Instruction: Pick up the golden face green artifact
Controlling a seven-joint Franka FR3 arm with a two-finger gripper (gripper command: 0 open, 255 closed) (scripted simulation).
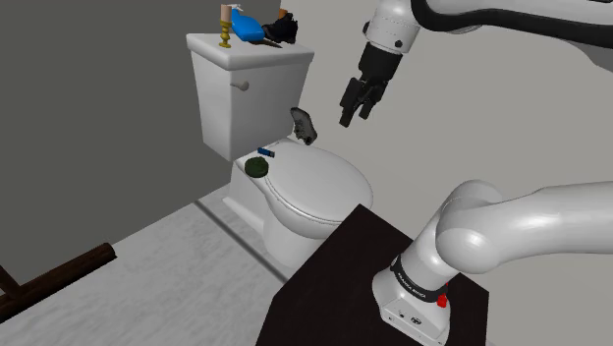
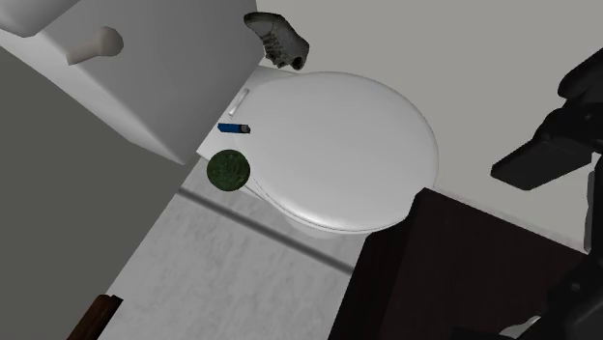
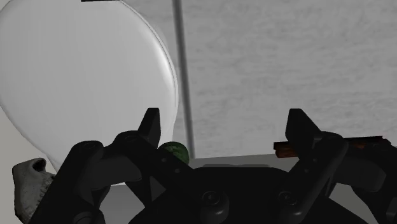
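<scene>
Gripper (image 1: 354, 115) open, both black fingers (image 3: 151, 125) spread wide apart, nothing between them and nothing touched; it hangs in the air well above the white toilet lid (image 1: 319, 189), tips angled down toward it

Wrist view: lid (image 3: 76, 76) lies beyond one finger, grey floor (image 3: 286, 70) beyond the other

Green artifact (image 1: 256, 167), a dark green round piece, sits on the white ledge just beside the lid's rear edge, on the shoulder view's left of the lid; not held, well apart from the gripper. It peeks out by the inner side of one finger in the wrist view (image 3: 174, 151)

Small blue item (image 2: 234, 128) just beside the lid's rear edge, near the artifact

Grey lumpy object (image 1: 304, 125) at the lid's rear, tank side

White tank (image 1: 246, 88) behind the lid
</scene>
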